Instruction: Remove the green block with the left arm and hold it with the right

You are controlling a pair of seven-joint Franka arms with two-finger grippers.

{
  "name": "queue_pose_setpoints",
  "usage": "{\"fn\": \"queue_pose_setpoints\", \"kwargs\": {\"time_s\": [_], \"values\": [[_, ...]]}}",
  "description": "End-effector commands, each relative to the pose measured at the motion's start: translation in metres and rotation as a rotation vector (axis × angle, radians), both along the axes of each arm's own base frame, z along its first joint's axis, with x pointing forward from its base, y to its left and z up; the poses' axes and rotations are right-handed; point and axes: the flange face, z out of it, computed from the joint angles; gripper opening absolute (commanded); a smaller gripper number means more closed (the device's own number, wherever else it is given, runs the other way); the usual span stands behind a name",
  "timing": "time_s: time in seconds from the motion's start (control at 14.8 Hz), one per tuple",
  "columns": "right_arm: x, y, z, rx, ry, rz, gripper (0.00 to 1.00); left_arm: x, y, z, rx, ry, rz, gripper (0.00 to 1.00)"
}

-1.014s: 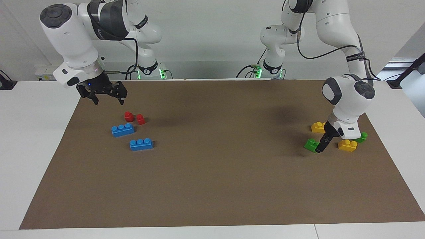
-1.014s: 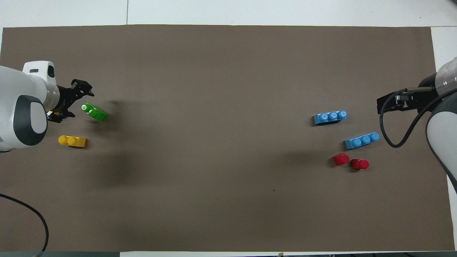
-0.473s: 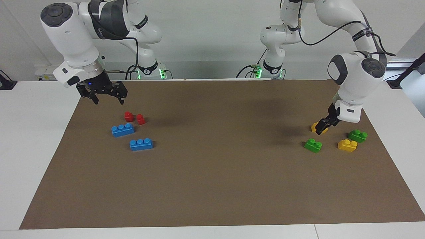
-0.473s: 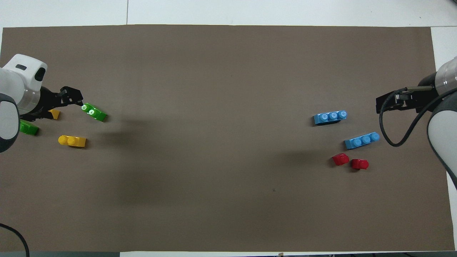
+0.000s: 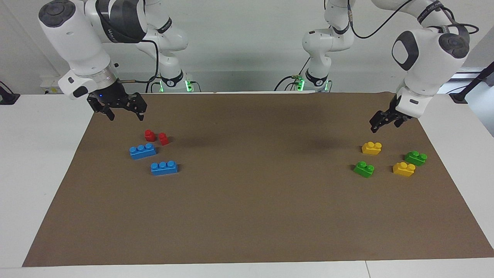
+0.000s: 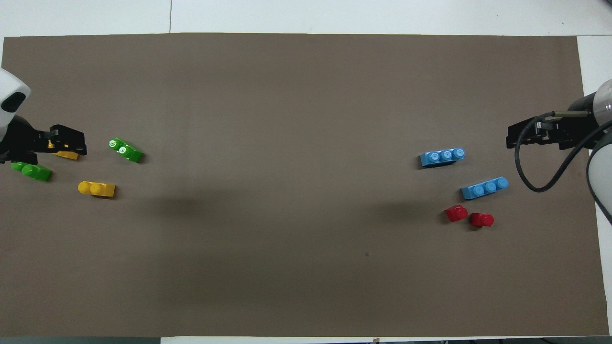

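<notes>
Hanging above the brown mat [image 5: 247, 216] at its own end, the left gripper [image 5: 380, 122] is empty, fingers apart, nothing between them. Right gripper [image 5: 122, 112] hovers over the mat at the other end, jaws spread, also empty.

Green block [image 5: 363, 168] sits flat on the mat, studs up, apart from both grippers. Around it: a yellow brick [image 5: 371, 147] nearer the robots, a second yellow brick [image 5: 403, 168] beside it toward the mat edge, a darker green brick [image 5: 415, 157] next to that.

Facing view shows all 4 bricks clear and the left gripper raised well off them. Overhead view has that gripper [image 6: 64, 143] covering part of the yellow brick [image 6: 64, 154]; that overlap is height only, no contact.

At the right arm's end: 2 red pieces [image 5: 156, 136], 2 blue 3-stud bricks [image 5: 142, 150] [image 5: 164, 167], all untouched.

Middle of the mat is bare between the 2 clusters. The darker green brick lies close to the mat's side edge; white table [image 5: 38, 154] borders the mat.
</notes>
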Motion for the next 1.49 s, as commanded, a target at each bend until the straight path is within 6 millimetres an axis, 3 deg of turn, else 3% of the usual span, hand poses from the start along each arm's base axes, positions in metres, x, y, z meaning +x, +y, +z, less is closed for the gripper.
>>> {"fn": "queue_pose_setpoints", "kwargs": {"time_s": [0.0,0.2,1.42], "values": [[0.001,-0.002,0.003,0.015,0.014,-0.027,1.0,-0.007,-0.003,0.039,0.004,0.042,-0.063,1.0],[0.001,-0.003,0.003,0.013,0.014,-0.029,1.0,-0.012,-0.016,0.043,0.002,0.063,-0.115,1.0],[0.002,-0.002,0.002,0.009,0.012,-0.024,1.0,-0.013,-0.027,0.057,-0.078,0.034,-0.137,1.0]]}}
